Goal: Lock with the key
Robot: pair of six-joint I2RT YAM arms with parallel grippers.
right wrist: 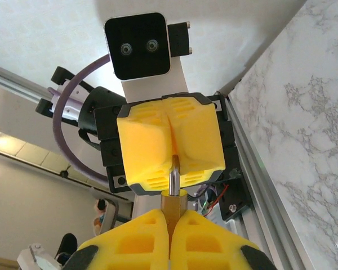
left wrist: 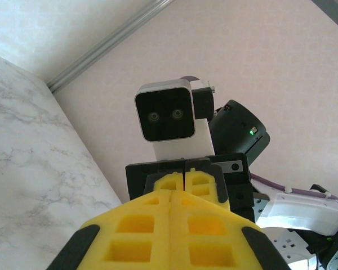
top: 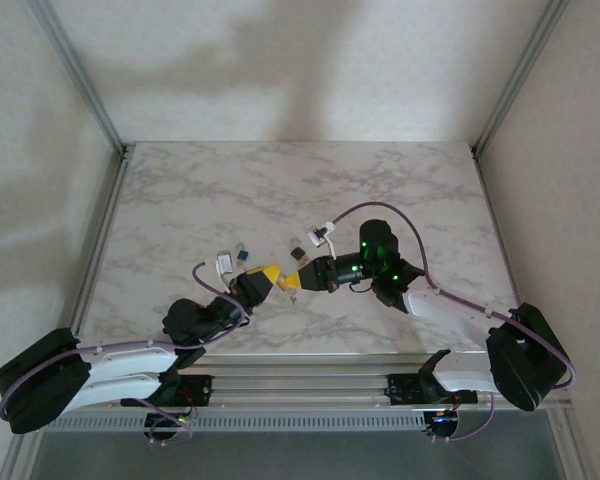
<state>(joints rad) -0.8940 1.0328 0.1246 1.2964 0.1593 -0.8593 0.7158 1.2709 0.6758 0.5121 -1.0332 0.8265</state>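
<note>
Over marble table, right wrist exposes brass lock.

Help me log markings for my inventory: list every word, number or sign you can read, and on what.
None readable.
Left white tag and right white tag: too small to read.
Brass lock and key: no marking visible.

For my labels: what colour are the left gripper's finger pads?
Yellow pads, clearest in the right wrist view.
</note>
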